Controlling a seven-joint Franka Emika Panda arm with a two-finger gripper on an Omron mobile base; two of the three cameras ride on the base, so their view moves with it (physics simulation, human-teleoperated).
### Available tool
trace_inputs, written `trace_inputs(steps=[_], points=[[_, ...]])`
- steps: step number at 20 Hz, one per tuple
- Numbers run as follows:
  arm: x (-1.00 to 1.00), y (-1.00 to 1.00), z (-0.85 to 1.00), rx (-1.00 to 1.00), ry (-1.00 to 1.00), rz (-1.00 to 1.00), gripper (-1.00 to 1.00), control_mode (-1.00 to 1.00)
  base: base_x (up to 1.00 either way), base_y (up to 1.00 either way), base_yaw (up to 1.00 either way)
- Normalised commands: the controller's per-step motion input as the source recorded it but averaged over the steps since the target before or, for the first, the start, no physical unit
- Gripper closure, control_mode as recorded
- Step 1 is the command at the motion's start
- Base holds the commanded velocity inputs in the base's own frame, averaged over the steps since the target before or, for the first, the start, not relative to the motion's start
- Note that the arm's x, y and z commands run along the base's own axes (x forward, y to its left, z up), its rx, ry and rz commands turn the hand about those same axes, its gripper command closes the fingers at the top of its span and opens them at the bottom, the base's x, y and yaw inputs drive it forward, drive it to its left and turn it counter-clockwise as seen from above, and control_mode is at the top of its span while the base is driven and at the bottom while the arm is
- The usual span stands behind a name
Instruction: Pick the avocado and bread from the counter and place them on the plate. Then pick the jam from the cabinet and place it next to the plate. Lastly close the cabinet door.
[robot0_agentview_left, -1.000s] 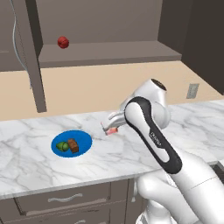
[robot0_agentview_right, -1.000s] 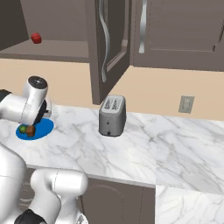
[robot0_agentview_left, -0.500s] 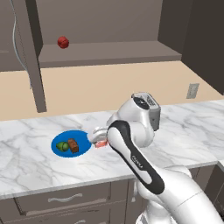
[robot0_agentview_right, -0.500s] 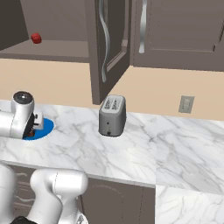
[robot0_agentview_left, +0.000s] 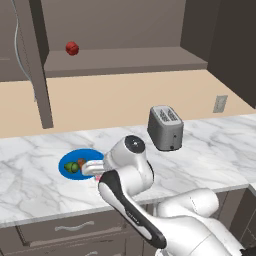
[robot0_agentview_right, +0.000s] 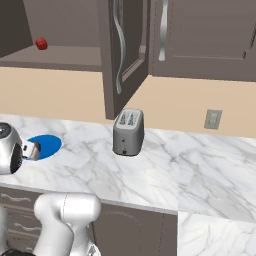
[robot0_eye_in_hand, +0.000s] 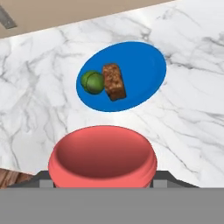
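We see the gripper (robot0_eye_in_hand: 101, 186) pinching the jam (robot0_eye_in_hand: 102, 156), its red lid big and round at the bottom of the hand view, the 2 dark fingertips (robot0_eye_in_hand: 46, 180) pressed against the jar's sides. Beyond the jam in that view lies the plate (robot0_eye_in_hand: 140, 70), flat on the counter (robot0_eye_in_hand: 183, 109), with a strip of bare marble between lid and plate. On the plate sit the avocado (robot0_eye_in_hand: 92, 82) and the bread (robot0_eye_in_hand: 113, 81), touching each other, on the plate's left half as the hand sees it. In the left base view the gripper (robot0_agentview_left: 98, 172) hangs low over the counter (robot0_agentview_left: 30, 185) just beside the plate (robot0_agentview_left: 67, 161), a sliver of pink-red jam (robot0_agentview_left: 98, 177) showing under the white hand, the avocado (robot0_agentview_left: 73, 167) and bread (robot0_agentview_left: 81, 163) just beyond the fingers. Well off to the arm's other side stands a toaster (robot0_agentview_left: 164, 127). Up above and beyond the gripper, the cabinet (robot0_agentview_left: 120, 60) is open, with a dark red ball (robot0_agentview_left: 72, 48) on its shelf. In the right base view the cabinet door (robot0_agentview_right: 122, 55) stands swung out, above the toaster (robot0_agentview_right: 128, 132), and the plate (robot0_agentview_right: 47, 145) peeks out by the hand.
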Motion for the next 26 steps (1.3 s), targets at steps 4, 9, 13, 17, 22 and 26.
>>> trace_inputs(steps=[4, 9, 13, 17, 22, 26], points=[[0.26, 0.37, -0.07, -0.14, 0.01, -0.14, 1.0, -1.0, 0.0, 0.0, 0.0], [0.35, 0.4, -0.3, -0.13, 0.02, -0.12, 1.0, -1.0, 0.0, 0.0, 0.0], [0.43, 0.42, -0.38, -0.13, 0.04, -0.09, 1.0, -1.0, 0.0, 0.0, 0.0], [0.44, 0.39, -0.53, -0.13, 0.04, -0.01, 1.0, -1.0, 0.0, 0.0, 0.0], [0.34, 0.28, -0.42, -0.11, 0.0, 0.0, 1.0, -1.0, 0.0, 0.0, 0.0], [0.11, 0.1, -0.07, -0.07, -0.07, -0.01, 1.0, -1.0, 0.0, 0.0, 0.0]])
